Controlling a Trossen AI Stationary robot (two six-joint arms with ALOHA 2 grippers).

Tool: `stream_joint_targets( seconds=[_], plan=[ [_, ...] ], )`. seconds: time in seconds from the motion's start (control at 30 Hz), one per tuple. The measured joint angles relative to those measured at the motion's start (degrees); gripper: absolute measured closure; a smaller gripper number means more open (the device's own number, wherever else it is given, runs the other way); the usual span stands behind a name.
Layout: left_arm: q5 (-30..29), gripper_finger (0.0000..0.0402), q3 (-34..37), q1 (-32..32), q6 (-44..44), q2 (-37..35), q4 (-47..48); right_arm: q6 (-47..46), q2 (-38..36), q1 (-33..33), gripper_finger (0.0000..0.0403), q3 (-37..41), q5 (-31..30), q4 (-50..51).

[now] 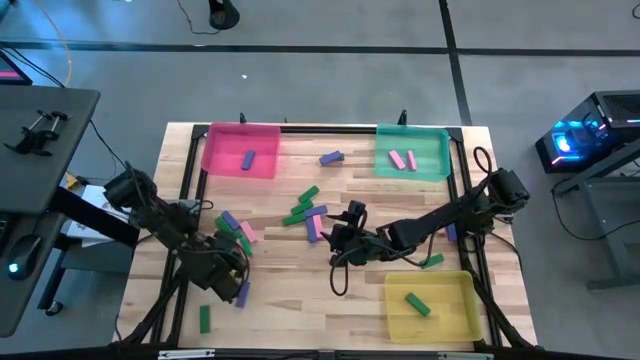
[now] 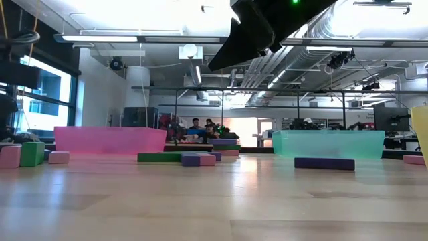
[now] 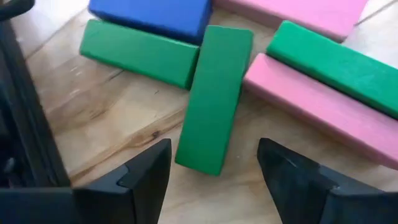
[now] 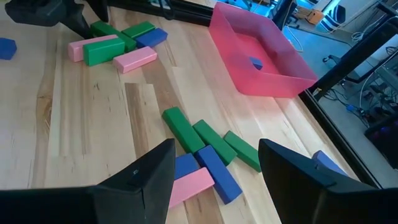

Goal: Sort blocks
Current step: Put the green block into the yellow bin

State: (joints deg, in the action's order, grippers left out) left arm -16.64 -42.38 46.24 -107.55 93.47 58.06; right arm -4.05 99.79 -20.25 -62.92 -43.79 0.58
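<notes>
My left hand (image 3: 214,177) hangs spread just short of the green block (image 3: 214,99), whose long axis runs straight between my fingers (image 3: 146,177), the pink block (image 3: 311,112) beside it.

Scattered blocks (image 4: 199,146) beside pink tray (image 4: 261,59)

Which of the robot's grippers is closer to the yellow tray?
The right gripper: it hovers mid-table, just beside the yellow tray. The left gripper is across the table over a block pile.

Bright overhead ceiling lights (image 2: 127,38) flood the scene evenly; glare sheens the table (image 2: 214,201) beneath them, shadows stay soft, nearby wood blurs.
</notes>
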Motion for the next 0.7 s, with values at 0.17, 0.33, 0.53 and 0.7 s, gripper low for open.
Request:
stream_joint_targets(
  seconds=[0.17,0.33,0.53,0.7],
  plan=[
    [-0.17,0.0206,1.39,-0.22,1.60,-1.98,-2.00,0.00,0.00,-0.02,0.0187,0.00,0.12,0.02],
    [-0.71,0.0269,3.40,-0.22,1.84,-5.79,-3.34,0.00,0.00,-0.02,0.0187,0.00,1.46,0.07],
    [-0.76,0.0337,4.21,-0.22,2.97,-8.97,-2.53,-0.62,0.00,-0.04,0.0187,0.00,2.40,0.78],
    [-0.75,0.0341,3.15,-0.11,5.14,-12.12,-1.40,-1.43,0.00,-0.39,0.0187,0.00,1.63,2.83]
  ],
)
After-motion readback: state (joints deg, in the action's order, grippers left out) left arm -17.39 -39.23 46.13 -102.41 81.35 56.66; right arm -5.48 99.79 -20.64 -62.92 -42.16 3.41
